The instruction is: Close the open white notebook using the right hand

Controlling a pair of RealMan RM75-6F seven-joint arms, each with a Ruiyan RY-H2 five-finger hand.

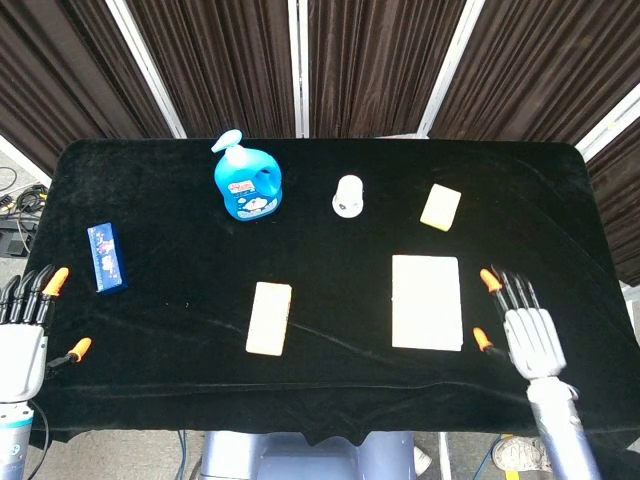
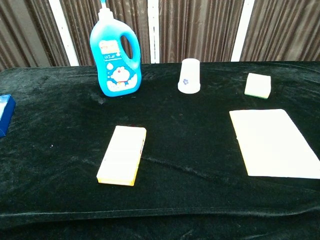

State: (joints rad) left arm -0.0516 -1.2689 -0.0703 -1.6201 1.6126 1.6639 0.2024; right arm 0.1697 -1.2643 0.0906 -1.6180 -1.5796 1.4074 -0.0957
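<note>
The white notebook point(image 1: 427, 301) point(image 2: 274, 142) lies shut and flat on the black table, right of centre. My right hand point(image 1: 521, 328) hovers just right of it near the front edge, fingers spread, holding nothing and apart from the cover. My left hand point(image 1: 25, 325) hangs at the table's far left front corner, fingers apart and empty. Neither hand shows in the chest view.
A blue detergent bottle point(image 1: 247, 181) point(image 2: 115, 55) stands at the back left. A white cup point(image 1: 348, 195) point(image 2: 189, 76) and a pale sponge point(image 1: 441, 207) point(image 2: 258, 85) lie behind the notebook. A yellow-edged box point(image 1: 269, 317) point(image 2: 122, 154) lies front centre; a blue box point(image 1: 106, 257) at left.
</note>
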